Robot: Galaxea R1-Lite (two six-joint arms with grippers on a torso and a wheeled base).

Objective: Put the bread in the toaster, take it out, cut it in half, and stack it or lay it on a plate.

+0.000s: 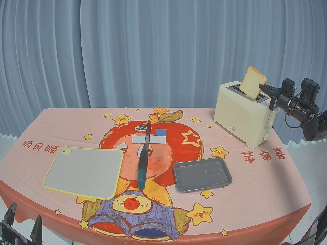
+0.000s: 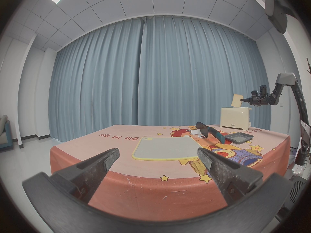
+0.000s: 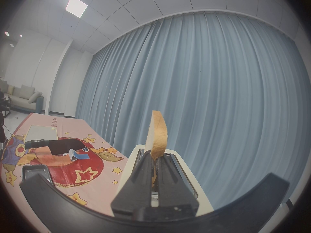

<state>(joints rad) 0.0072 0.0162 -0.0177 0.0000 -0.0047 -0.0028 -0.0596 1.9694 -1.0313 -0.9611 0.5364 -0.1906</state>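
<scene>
A slice of bread (image 1: 252, 82) stands tilted in a slot of the cream toaster (image 1: 242, 118) at the table's back right, most of it sticking out. My right gripper (image 1: 264, 87) comes in level from the right, above the toaster's top. In the right wrist view its fingers (image 3: 142, 178) are shut on the near side edge of the bread (image 3: 157, 136). My left gripper (image 2: 158, 165) hangs open and empty in front of the table's front left corner. A teal-handled knife (image 1: 143, 160) lies mid-table between the grey cutting board (image 1: 83, 172) and the dark tray (image 1: 202, 174).
The knife's blade rests on a small white and blue block (image 1: 153, 138). The table wears a pink printed cloth (image 1: 255, 188). A blue curtain hangs close behind the table and the toaster.
</scene>
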